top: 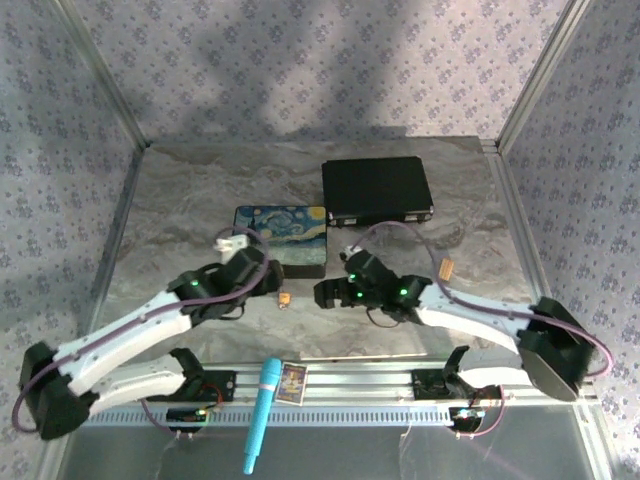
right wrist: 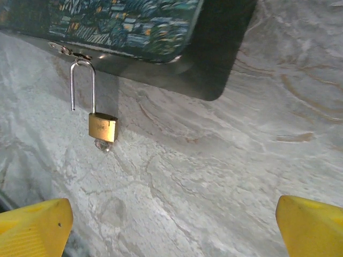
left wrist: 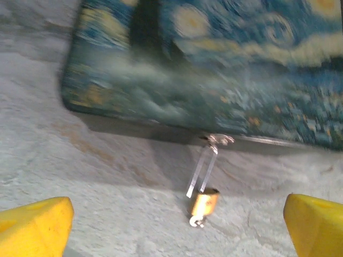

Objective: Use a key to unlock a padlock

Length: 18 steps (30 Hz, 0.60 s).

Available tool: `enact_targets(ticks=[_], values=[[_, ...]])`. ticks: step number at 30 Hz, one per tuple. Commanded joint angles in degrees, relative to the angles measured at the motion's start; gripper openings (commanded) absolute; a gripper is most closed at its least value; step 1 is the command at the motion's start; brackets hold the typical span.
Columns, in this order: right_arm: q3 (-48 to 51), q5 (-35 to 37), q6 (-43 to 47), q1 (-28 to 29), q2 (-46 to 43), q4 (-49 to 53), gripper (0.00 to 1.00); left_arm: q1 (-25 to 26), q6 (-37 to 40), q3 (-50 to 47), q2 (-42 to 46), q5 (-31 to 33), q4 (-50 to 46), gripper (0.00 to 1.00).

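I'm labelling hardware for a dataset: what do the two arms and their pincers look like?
The left arm and right arm have white shells, black joints and bases, looping lilac cables and green lights. Left pincer fingertips and right pincer fingertips are yellow wedges.

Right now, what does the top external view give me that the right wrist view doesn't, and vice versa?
Top external adds the left arm and right arm, the flat black case and the teal pen. Right wrist adds detail: the small brass padlock hooked on the clasp of the starry-night painted box, its shackle's free leg out of the body, what looks like the small silvery key at its base. Shared: that box, the padlock, the grey marbled table.
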<state>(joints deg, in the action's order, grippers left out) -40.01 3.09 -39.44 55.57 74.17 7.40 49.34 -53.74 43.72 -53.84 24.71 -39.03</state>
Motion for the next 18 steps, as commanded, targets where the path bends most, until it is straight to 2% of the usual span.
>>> enact_targets(ticks=[1,4,9,13,18], values=[[-6.88,11.99,-3.98,5.04,7.59,1.63,0.99,-4.92,2.96,-2.90,5.61,-4.05,-1.59,1.00],[-12.98,13.62,-5.19,8.29,15.08,1.49,0.93,-8.68,3.31,-4.94,8.18,-6.73,-1.71,1.00],[-20.67,16.06,-5.91,11.50,24.23,2.26,0.83,-11.55,2.66,-8.23,11.27,-8.24,-2.04,1.00],[-22.63,15.67,-6.74,11.48,28.09,3.07,0.76,-13.44,2.71,-10.16,12.27,-11.43,-1.28,1.00],[-23.42,14.66,-7.49,12.27,30.86,2.19,0.69,-13.69,2.46,-11.64,12.53,-11.61,-1.16,1.00]])
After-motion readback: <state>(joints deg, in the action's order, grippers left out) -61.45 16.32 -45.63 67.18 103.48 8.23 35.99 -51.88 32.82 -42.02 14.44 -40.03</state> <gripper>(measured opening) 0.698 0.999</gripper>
